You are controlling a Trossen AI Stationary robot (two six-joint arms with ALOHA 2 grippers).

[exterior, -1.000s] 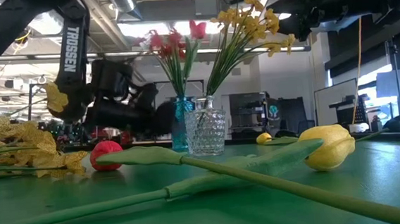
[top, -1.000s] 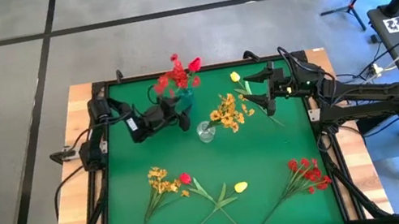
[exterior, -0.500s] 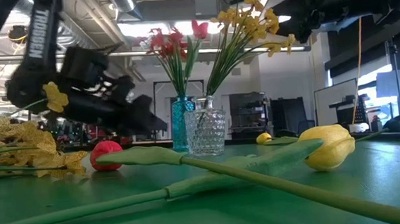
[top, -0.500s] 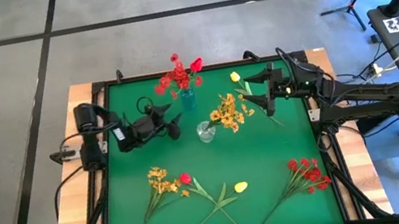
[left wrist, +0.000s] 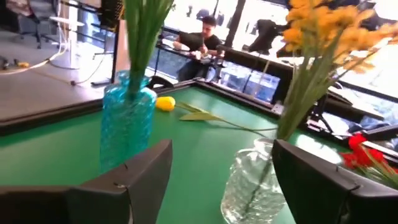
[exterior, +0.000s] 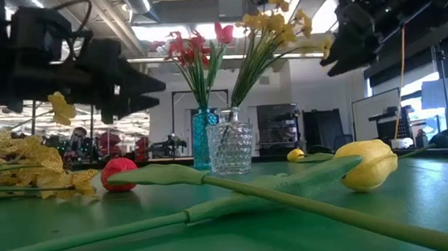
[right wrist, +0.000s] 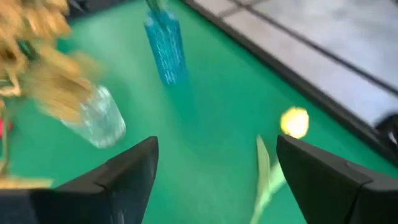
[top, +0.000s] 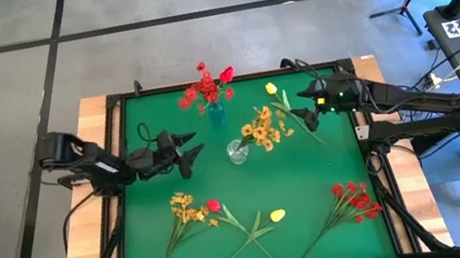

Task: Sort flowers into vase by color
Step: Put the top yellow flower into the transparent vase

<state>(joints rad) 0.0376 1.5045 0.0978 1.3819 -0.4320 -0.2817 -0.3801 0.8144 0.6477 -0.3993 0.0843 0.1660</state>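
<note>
1. The bench has a green top inside a dark frame
2. The left arm reaches in from the bench's left edge; its left pincer is above the green, left of the clear vase, its fingers apart and holding nothing
3. The right arm comes in from the right edge; its right pincer hangs near the far side, fingers wide apart and empty, high above the stem of a single yellow bud that lies on the green
4. The blue vase stands upright near the far edge with a red bouquet in it
5. The clear vase stands just in front of it, holding yellow-orange blooms
6. Lying on the near half: a yellow-orange sprig, a red bud touching it, a yellow tulip with a long stem, and a red cluster toward the right corner
</note>
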